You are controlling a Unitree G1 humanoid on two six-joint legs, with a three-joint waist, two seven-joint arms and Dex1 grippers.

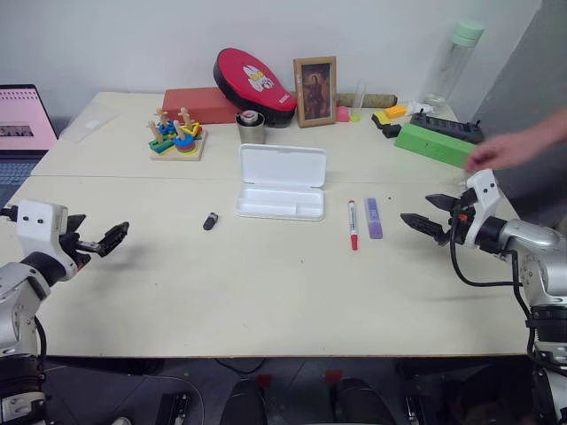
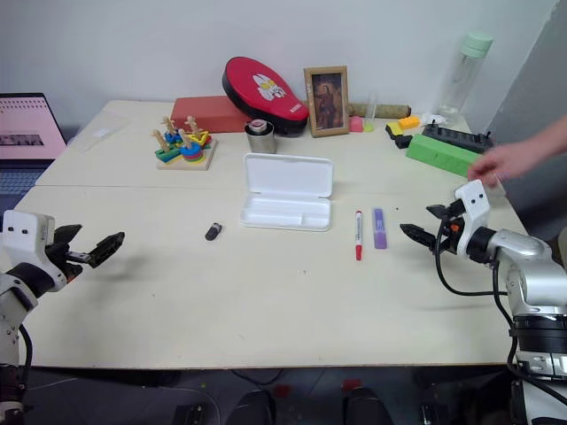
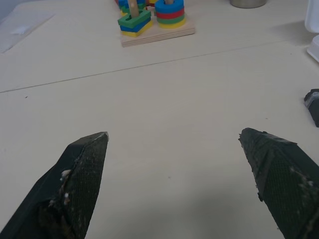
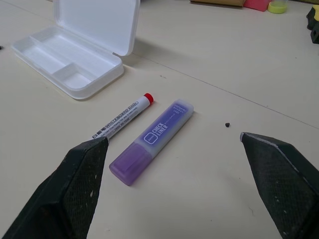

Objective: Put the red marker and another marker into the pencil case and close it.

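Pale wooden tabletop [image 1: 266,301] ahead of me, white wall behind, and nothing of the job is done yet as far as I can judge. I've got the pencil case [image 1: 282,182] lying at the centre with its lid standing open, the tray bare. At about three o'clock from it, just beside it, the red marker [image 1: 353,224] lies flat, and the purple highlighter [image 1: 374,217] sits just to its three o'clock side, the two side by side and not touching. My right gripper [image 1: 429,215] hovers near them, further out at three o'clock, jaws spread wide and gripping nothing; the right wrist view looks straight over both pens. My left gripper [image 1: 99,241] waits well apart at the case's eight o'clock, fingers likewise wide and empty. Both pens to load, then the lid to shut. Reading labels: the highlighter says "CHECK LINER", the marker barrel appears to read "WHITEBOARD MARKER". A person's hand [image 1: 498,151] reaches in at the far right, near a green box [image 1: 434,145]. A small black object [image 1: 210,221] lies at the case's eight o'clock.
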